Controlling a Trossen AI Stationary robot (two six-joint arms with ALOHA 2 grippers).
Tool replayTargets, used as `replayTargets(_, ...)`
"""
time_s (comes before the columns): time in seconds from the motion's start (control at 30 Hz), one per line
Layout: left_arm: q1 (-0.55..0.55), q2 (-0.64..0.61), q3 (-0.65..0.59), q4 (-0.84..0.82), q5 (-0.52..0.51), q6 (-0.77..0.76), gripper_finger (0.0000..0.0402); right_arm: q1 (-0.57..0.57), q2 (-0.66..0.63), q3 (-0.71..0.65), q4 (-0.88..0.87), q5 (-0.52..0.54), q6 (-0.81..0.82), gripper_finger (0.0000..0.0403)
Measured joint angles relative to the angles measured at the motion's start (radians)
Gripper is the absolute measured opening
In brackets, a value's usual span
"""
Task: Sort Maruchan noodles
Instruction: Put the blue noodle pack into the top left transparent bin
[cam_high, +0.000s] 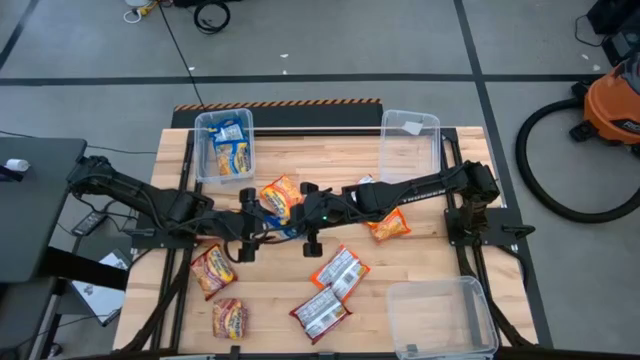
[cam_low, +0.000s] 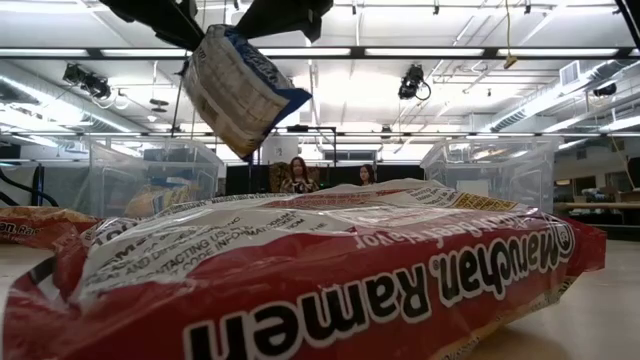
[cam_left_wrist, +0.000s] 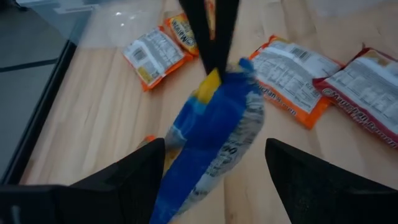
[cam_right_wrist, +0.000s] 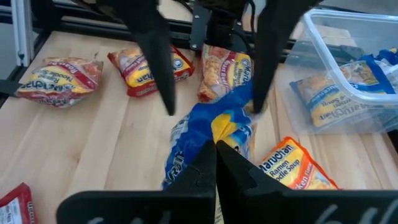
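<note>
Pinching blue packet (cam_right_wrist: 208, 134): right tool (cam_right_wrist: 216, 144); left tool (cam_left_wrist: 214, 155) open; red packet (cam_low: 330, 280) reads "Maruchan Ramen".

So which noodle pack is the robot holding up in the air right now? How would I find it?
Look at the middle of the wooden table, where the two dark arms meet. The right gripper pinches one end of a blue-and-yellow packet, which hangs between the left gripper's open fingers. It is the only packet off the table; the other blue ones lie in the clear bin at the back.

A robotics lab: a wooden counter (cam_high: 420, 255) on grey floor (cam_high: 330, 40), a shop vacuum (cam_high: 612, 105), ceiling strip lights (cam_low: 420, 52).
</note>
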Motion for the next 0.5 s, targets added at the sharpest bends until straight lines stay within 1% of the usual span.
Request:
replayTargets(0.23, 0.000, 0.000, 0.000, 0.001, -0.002, 0.022, 0.0286, 0.000, 0.000, 0.000, 0.000, -0.017, -0.007, 0.0004)
replayTargets(0.33, -0.002, -0.003, 0.006, -0.006, 0.024, 0.027, 0.0286, 0.000, 0.000, 0.000, 0.000, -0.016, -0.008, 0.0004)
replayTargets(0.43, -0.004, -0.020, 0.050, -0.030, 0.060, 0.013, 0.0286, -0.011, 0.000, 0.000, 0.004, -0.007, -0.007, 0.0004)
replayTargets(0.5, -0.004, -0.028, 0.089, -0.079, 0.072, -0.004, 0.0286, -0.017, 0.000, 0.000, 0.009, -0.005, -0.005, 0.0004)
